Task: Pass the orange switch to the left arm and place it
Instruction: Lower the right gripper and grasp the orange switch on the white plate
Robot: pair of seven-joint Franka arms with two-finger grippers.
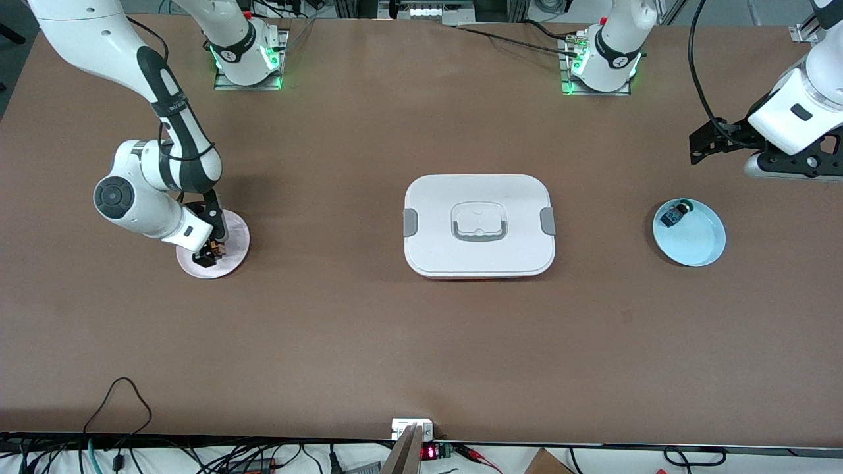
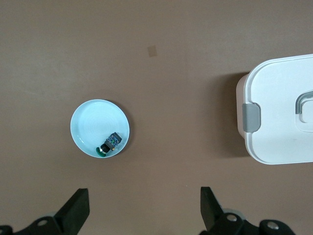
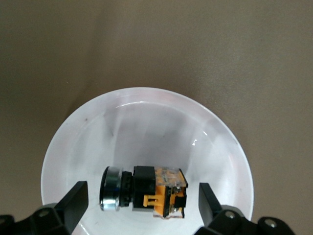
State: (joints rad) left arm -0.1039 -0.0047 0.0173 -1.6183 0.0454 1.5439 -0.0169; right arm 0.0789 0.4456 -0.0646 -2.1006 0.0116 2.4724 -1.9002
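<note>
The right claw (image 1: pixel 209 253) hangs low over the pink plate (image 1: pixel 234 227) at the right arm's end of the tabletop (image 1: pixel 421 342), at about 9 o'clock from the box (image 1: pixel 479 225) in the front view. Its fingers are spread wide and grasp nothing. In the right wrist view the switch (image 3: pixel 144 192) lies on its side in the plate (image 3: pixel 146 127), between the two fingers (image 3: pixel 73 200) and touching neither. The step in hand appears to be the pick-up. To do it well, lower the claw straight down until the fingers straddle the switch's whole length, from the round cap to the orange body's end, then clench squarely so the part does not roll or skid on the smooth plate. Lift well above the plate rim before travelling. The box sits at the tabletop's centre, directly between the two plates, and is the obstacle. Any handover path should pass above it or around it at its 12 or 6 o'clock side, with clearance kept from its lid and side clips. At 3 o'clock from the box lies the blue plate (image 1: pixel 689 232), holding a small dark component (image 1: pixel 673 215) with a blue face and green cap. This part is not to be disturbed. The left claw (image 2: pixel 144 210), released and empty, waits over bare tabletop near the blue plate.
</note>
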